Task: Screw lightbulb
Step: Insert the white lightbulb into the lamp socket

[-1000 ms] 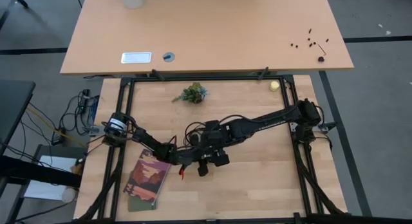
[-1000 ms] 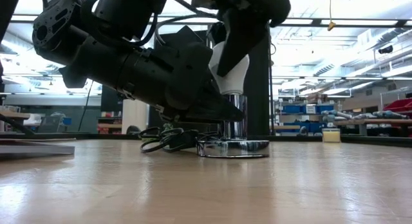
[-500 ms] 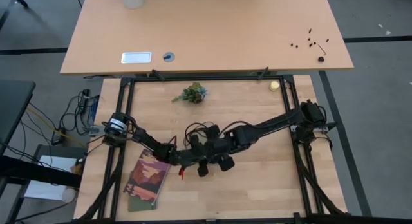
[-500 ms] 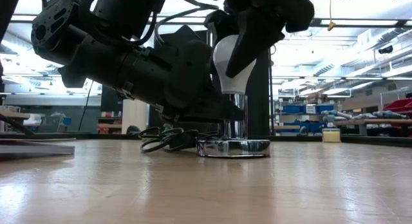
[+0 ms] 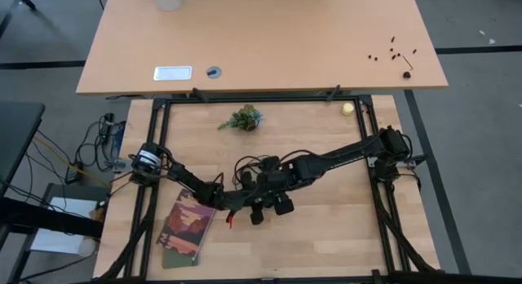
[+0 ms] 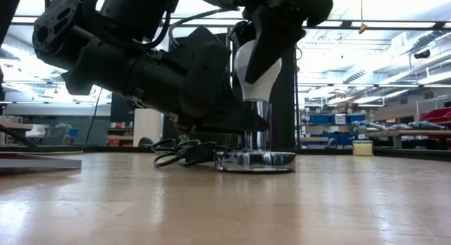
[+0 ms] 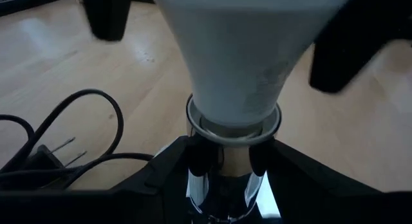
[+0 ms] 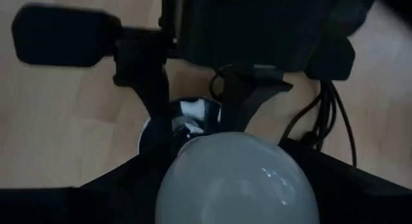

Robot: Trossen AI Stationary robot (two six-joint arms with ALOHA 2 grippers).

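- Change: over the last second I see the right gripper [image 6: 271,44] rotate about the bulb [image 6: 257,72]; in the high view its wrist swings out and returns. The bulb stays upright.
- Meaning: I judge this as a screwing turn in progress. The bulb's neck sits at the mouth of the socket [image 6: 255,129], so threading looks started; I cannot tell how deep it is seated.
- Bulb position: centre of the surface [image 5: 326,227], upright in the chrome socket, over the round base [image 6: 255,161].
- Right fingers [image 8: 116,185]: clamped on the bulb's glass from above, one on each side.
- Left gripper [image 7: 222,169]: low, from the left; its fingers [image 7: 164,166] pinch the socket barrel just under the bulb and steady it.
- Count, task items: one bulb, one socket with base, one black cord [image 6: 180,152] coiled left of the base.
- Count, other items on the surface: two stacked booklets near left, one small plant [image 5: 244,118] far centre, one pale yellow round item [image 5: 348,108] far right.
- Count, arms: two, both engaged.
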